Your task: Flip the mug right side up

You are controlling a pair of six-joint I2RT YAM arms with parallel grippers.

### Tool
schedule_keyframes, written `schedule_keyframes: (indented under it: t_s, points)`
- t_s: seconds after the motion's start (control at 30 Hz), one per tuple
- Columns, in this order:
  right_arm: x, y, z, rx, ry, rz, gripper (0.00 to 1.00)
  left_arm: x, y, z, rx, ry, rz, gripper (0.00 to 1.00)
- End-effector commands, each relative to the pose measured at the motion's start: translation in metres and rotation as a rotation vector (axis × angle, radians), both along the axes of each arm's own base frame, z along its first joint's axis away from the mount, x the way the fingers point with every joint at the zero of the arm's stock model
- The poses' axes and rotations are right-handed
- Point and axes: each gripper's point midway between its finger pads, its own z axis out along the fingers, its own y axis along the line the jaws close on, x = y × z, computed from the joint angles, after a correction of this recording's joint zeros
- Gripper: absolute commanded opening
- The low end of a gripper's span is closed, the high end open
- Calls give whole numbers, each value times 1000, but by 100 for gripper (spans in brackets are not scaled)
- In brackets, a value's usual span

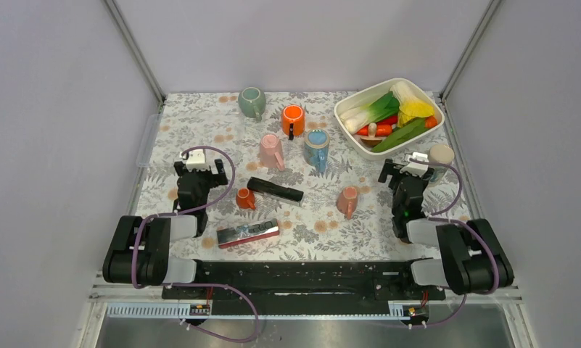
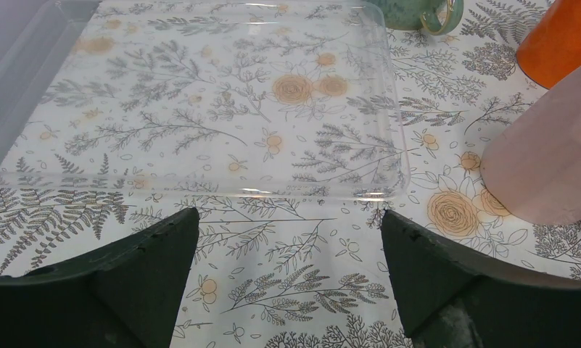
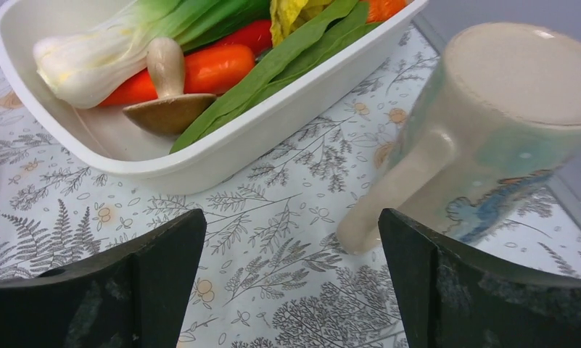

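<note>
A cream mug with blue patterning [image 3: 505, 123] stands upside down, base up, at the table's right edge [image 1: 441, 154]. Its handle [image 3: 396, 192] points toward my right gripper [image 3: 291, 246], which is open just short of it with nothing between the fingers. In the top view the right gripper [image 1: 410, 168] sits just left of that mug. A pink mug [image 1: 271, 151] also stands base up mid-table, and it shows at the right of the left wrist view [image 2: 548, 152]. My left gripper [image 2: 287, 246] is open and empty over the tablecloth, left of the pink mug [image 1: 200, 167].
A white dish of vegetables [image 1: 360, 138] sits back right. Green [image 1: 252, 101], orange [image 1: 292, 119], blue [image 1: 317, 148], salmon [image 1: 347, 201] and small orange [image 1: 245, 199] mugs stand around. A black cylinder [image 1: 274, 190] and red-black box [image 1: 247, 233] lie near front. A clear tray [image 2: 200, 94] lies ahead of the left gripper.
</note>
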Motion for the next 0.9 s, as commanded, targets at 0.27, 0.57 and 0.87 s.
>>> schedule_keyframes:
  t_s: [0.27,0.57,0.87]
  points:
    - [-47,-63,81,91,118,-477,98,7,2,25,-18,-96,15,99]
    - [-45,-65,55,332,122,-706,100,14,-14,62,40,40,-131,99]
    - [-18,-62,31,493,87,-886,90,9,-13,81,21,96,-113,99]
